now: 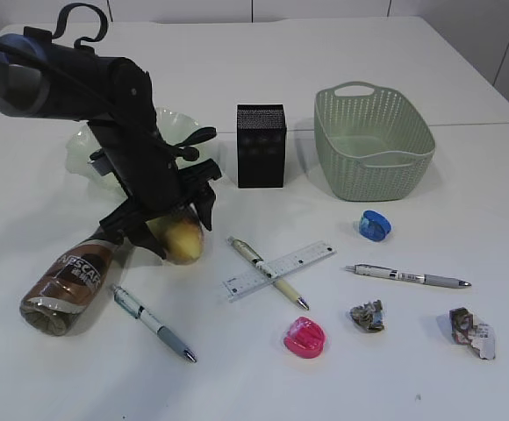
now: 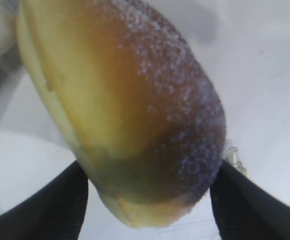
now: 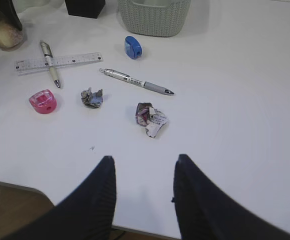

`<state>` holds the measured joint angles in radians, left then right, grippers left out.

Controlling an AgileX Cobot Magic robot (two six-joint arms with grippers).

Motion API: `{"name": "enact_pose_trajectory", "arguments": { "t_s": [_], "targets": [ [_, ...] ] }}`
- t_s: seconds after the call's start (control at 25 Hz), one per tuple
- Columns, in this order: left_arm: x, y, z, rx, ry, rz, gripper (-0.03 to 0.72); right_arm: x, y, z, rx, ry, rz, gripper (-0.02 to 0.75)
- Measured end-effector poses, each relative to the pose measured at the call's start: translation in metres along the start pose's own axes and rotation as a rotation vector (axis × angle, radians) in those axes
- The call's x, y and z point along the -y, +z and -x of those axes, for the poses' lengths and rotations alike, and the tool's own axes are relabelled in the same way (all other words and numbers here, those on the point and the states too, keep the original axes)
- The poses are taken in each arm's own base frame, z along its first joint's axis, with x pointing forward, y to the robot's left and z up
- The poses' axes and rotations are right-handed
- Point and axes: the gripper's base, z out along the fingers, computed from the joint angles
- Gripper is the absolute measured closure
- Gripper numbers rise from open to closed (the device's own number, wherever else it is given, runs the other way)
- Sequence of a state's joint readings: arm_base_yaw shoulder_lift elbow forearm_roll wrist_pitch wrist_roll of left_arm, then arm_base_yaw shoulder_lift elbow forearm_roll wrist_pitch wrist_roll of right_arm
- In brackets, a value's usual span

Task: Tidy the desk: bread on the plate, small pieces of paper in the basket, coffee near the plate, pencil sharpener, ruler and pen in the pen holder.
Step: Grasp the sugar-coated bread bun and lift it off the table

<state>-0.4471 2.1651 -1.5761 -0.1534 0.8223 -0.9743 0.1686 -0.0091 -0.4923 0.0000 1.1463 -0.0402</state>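
While left gripper (image 1: 177, 230) is open around bread (image 1: 178, 240) just beside coffee (image 1: 72, 283), below plate (image 1: 174, 128), right gripper (image 3: 144, 170) is hanging with fingers parted over table (image 3: 235, 100), grasping nothing.

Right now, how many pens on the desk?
3. One lies beside the coffee bottle, one lies across the ruler, one lies right of the ruler below the blue sharpener. The left arm may hide more.

Bright, even light with soft shadows; the left wrist close-up is blurred.
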Motion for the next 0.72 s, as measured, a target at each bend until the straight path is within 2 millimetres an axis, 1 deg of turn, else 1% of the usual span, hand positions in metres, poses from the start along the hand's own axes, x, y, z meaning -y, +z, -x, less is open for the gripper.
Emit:
{"name": "enact_pose_trajectory", "arguments": {
  "t_s": [0.2,0.44,0.52,0.72],
  "targets": [
    [-0.0002,0.0000,-0.0001,-0.001,-0.001,0.002,0.187,0.0000,0.0000,0.0000,0.000,0.000,0.000,0.421],
    [-0.0017,0.0000,-0.0010,-0.011,0.000,0.018,0.329,0.0000,0.0000,0.0000,0.000,0.000,0.000,0.421],
    [-0.0020,0.0000,-0.0012,-0.013,0.000,0.022,0.363,0.0000,0.0000,0.0000,0.000,0.000,0.000,0.421],
    [-0.0021,0.0000,-0.0013,-0.015,0.000,0.023,0.379,0.0000,0.0000,0.0000,0.000,0.000,0.000,0.421]
  ]
}}
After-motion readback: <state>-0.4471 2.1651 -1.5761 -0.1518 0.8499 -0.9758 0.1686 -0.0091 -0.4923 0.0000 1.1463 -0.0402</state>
